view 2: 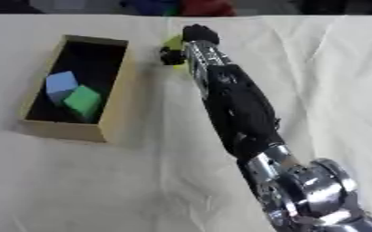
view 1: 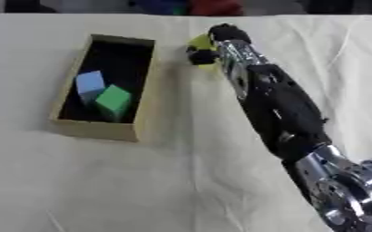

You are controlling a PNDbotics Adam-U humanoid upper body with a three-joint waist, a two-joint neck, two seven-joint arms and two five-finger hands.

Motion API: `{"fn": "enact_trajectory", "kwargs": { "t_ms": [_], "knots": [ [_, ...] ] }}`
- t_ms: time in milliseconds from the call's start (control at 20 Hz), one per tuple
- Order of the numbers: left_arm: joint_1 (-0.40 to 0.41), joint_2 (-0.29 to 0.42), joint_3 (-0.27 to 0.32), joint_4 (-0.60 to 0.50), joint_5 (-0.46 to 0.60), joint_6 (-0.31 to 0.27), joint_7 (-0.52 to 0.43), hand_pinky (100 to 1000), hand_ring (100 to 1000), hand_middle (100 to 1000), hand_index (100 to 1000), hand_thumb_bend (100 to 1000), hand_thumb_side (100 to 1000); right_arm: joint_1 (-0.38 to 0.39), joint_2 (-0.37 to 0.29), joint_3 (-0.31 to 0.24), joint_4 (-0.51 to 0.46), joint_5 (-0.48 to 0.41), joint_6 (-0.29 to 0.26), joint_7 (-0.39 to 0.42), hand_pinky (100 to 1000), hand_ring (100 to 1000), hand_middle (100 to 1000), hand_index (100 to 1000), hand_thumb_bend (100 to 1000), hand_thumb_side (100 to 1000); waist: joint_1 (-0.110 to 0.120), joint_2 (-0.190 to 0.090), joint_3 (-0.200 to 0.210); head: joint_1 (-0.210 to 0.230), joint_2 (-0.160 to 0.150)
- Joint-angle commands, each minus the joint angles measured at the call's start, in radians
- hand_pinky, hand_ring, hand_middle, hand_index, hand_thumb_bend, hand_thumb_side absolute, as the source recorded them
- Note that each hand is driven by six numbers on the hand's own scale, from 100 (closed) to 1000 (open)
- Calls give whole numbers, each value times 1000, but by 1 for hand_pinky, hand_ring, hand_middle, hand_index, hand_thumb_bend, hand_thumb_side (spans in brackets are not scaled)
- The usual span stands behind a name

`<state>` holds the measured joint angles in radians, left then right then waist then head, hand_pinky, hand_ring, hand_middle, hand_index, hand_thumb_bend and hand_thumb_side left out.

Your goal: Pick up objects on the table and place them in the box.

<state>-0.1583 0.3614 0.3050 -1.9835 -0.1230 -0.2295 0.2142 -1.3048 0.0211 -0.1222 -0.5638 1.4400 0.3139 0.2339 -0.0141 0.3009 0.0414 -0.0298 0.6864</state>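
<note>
Nearest the camera, at the lower right, the silver joint of the robot's right arm (view 1: 344,190) filled the corner, and from it the black forearm ran up and to the left across the cream-covered tabletop (view 1: 181,181). At the far end of that arm the right hand (view 1: 221,43) had its dark fingers curled around a small yellow object (view 1: 200,43), clamped on it so that yellow showed above and below the finger across it. Hand and object were just to the right of the far right corner of the box (view 1: 141,95); whether the object rested on the cloth or was lifted clear of it could not be told.

The box, tan cardboard with a dark inside, lay on the left half of the tabletop, its long sides running near to far. Inside it, toward the near end, a light blue block (view 1: 90,84) and a green block (view 1: 114,102) lay touching each other, the green one nearer and to the right.
</note>
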Motion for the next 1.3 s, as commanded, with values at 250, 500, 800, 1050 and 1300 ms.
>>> {"fn": "enact_trajectory", "kwargs": {
  "t_ms": [250,500,800,1050,1300],
  "knots": [
    [-2,25,4,-16,0,2,-4,732,616,742,787,100,744,-30,-16,11,-57,-59,-10,-40,733,774,433,658,100,629,7,-31,-5,0,7],
    [3,28,4,-16,2,3,-5,731,616,742,787,100,745,-65,-36,40,-98,-104,-66,-30,730,769,423,653,100,539,6,-43,-11,4,15],
    [5,33,4,-16,7,3,-5,731,618,742,787,100,742,-98,-64,90,-140,-215,-168,26,729,767,424,654,100,580,5,-56,-19,10,28],
    [3,39,2,-16,13,2,-6,730,619,743,789,100,740,-113,-65,155,-148,-312,-258,88,728,768,430,657,100,593,3,-66,-23,12,52],
    [3,42,1,-16,19,1,-7,730,619,743,790,100,739,-120,-33,215,-143,-374,-333,149,725,767,436,657,100,628,1,-73,-19,2,64]
  ]
}}
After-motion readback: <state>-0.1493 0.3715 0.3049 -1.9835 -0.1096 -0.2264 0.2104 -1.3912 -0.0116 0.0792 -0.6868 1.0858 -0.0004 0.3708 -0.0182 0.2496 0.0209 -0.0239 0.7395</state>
